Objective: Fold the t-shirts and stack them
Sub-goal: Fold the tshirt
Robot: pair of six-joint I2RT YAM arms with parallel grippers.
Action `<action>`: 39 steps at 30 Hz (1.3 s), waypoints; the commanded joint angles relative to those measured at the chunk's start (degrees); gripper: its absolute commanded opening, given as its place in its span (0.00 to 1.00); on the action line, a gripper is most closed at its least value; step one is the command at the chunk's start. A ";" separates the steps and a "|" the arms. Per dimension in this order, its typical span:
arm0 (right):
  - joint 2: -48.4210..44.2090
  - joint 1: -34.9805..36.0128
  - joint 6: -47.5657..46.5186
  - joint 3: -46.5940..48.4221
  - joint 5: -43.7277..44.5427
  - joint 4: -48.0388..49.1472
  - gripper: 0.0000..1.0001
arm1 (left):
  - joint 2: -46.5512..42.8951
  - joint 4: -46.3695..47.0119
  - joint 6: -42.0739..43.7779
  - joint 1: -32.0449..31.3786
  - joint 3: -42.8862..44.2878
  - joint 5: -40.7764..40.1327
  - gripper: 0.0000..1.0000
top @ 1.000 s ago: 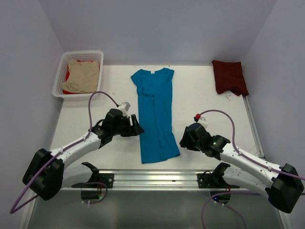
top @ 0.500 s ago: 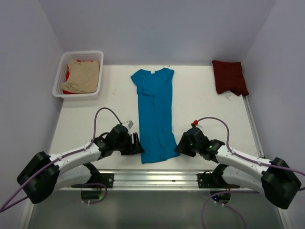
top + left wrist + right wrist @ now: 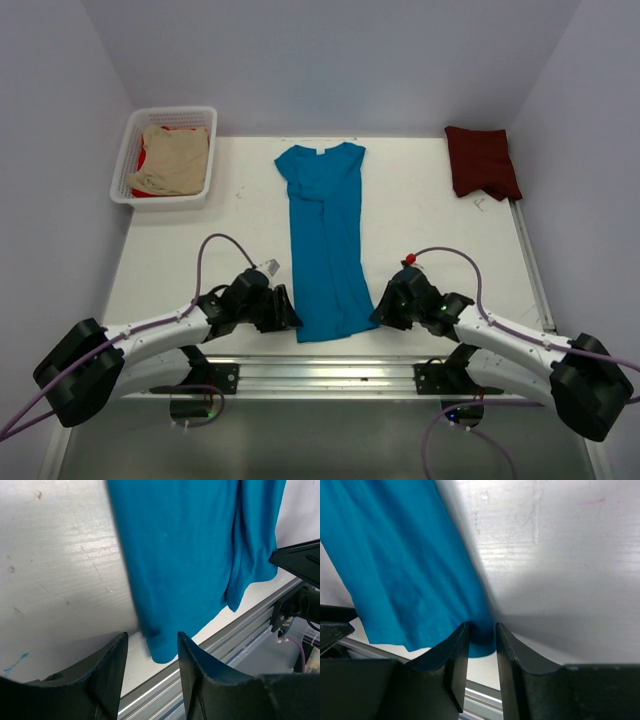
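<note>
Teal t-shirt point(image 3: 325, 240) | narrow strip | left tool point(image 3: 152, 640) spread round hem | right tool point(image 3: 481, 629) straddling hem

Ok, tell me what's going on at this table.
Two robot arms are working on the teal t-shirt, which lies lengthwise with its sides folded in. The left hand stands open around the near-left hem corner. The right hand straddles the near-right corner more narrowly, and it is unclear whether it grips yet. A folded maroon t-shirt lies at the far right. A beige shirt sits in the white basket at the far left.
</note>
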 commanded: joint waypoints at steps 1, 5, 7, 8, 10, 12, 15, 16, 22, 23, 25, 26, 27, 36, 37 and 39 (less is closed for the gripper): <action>-3.63 -0.16 -1.32 0.87 0.17 -8.23 0.33 | 1.32 -1.71 -1.54 -1.95 -1.68 0.07 0.49; -3.73 -0.24 -1.06 0.17 -0.09 -8.60 0.38 | 3.16 -0.66 -3.38 -3.89 -1.76 0.16 0.50; -3.03 -0.16 -0.79 -0.28 -0.19 -6.68 0.38 | 4.13 0.22 -3.74 -4.86 -1.77 0.16 0.50; -1.90 -0.16 -0.45 -0.71 -0.27 -5.88 0.38 | 4.48 0.40 -4.00 -5.03 -1.76 -0.01 0.50; -0.66 -0.24 -0.35 -0.89 -0.27 -3.43 0.36 | 5.36 0.75 -4.00 -5.39 -1.68 -0.10 0.51; 1.10 -0.24 -0.18 -1.24 -0.27 -2.02 0.32 | 5.45 0.75 -4.18 -5.65 -1.85 -0.19 0.49; 2.25 -0.16 -0.26 -1.33 -0.27 -0.60 0.19 | 4.76 0.41 -4.61 -6.00 -2.11 -0.80 0.20; 2.16 -0.24 -0.44 -1.33 -1.40 -0.60 0.16 | 4.58 0.05 -4.96 -6.09 -2.38 -0.89 0.12; -0.47 -0.16 -0.96 -1.69 -1.24 -2.44 0.00 | 3.35 -0.30 -6.20 -6.44 -3.52 -1.51 0.00; -0.91 -0.16 -1.06 -1.60 -1.41 -2.80 0.00 | 3.08 -0.65 -6.29 -6.62 -3.35 -1.59 0.00; -2.67 -0.16 -1.75 -1.68 -2.55 -3.59 0.00 | 1.59 -1.44 -6.46 -7.06 -2.82 -1.68 0.00; -3.63 -0.07 -1.93 -1.77 -3.78 -4.03 0.00 | 0.20 -1.44 -6.64 -7.32 -2.56 -1.60 0.00; -5.12 0.02 -2.20 -1.77 -4.40 -5.07 0.00 | -0.51 -1.53 -6.90 -8.02 -2.56 -1.51 0.00; -12.78 3.27 -5.27 2.18 -9.49 -10.28 0.00 | -10.18 -9.17 -7.25 -13.47 3.06 -4.84 0.00; -12.52 3.45 -5.80 2.62 -9.85 -9.57 0.00 | -10.97 -9.44 -6.64 -13.47 3.68 -5.72 0.00; -11.03 3.71 -6.59 3.15 -10.29 -7.47 0.00 | -12.03 -10.84 -5.85 -13.47 5.44 -9.67 0.00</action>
